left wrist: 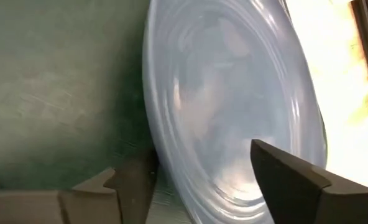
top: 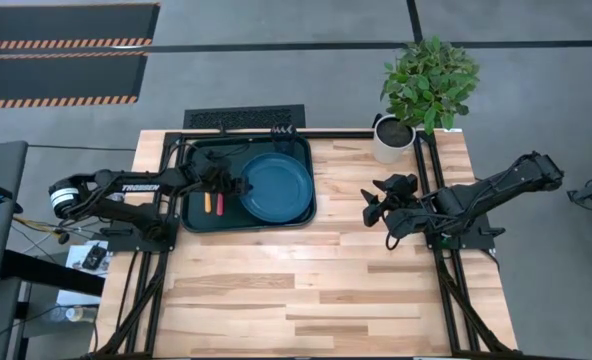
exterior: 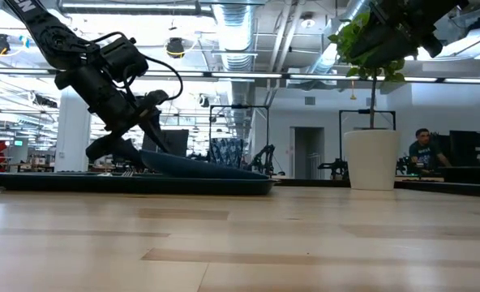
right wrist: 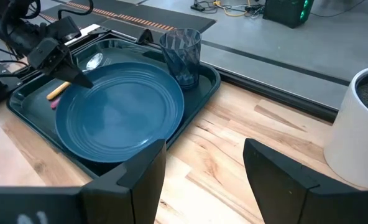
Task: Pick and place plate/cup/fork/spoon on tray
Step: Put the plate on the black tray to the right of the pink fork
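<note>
Teal plate point(top: 277, 185) lies in tray point(top: 198, 221), right half, w/ cup point(right wrist: 181, 56) at tray's far right corner — left gripper point(top: 238, 186) spread astride plate's rim. Right gripper point(top: 374, 199) spread, above table's right half.

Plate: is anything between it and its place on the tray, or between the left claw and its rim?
Nothing visible. The plate already lies in the tray, beside the cup, with the fork and spoon on its other side. The left claw stands open at the plate's rim. The right claw waits over bare table.
</note>
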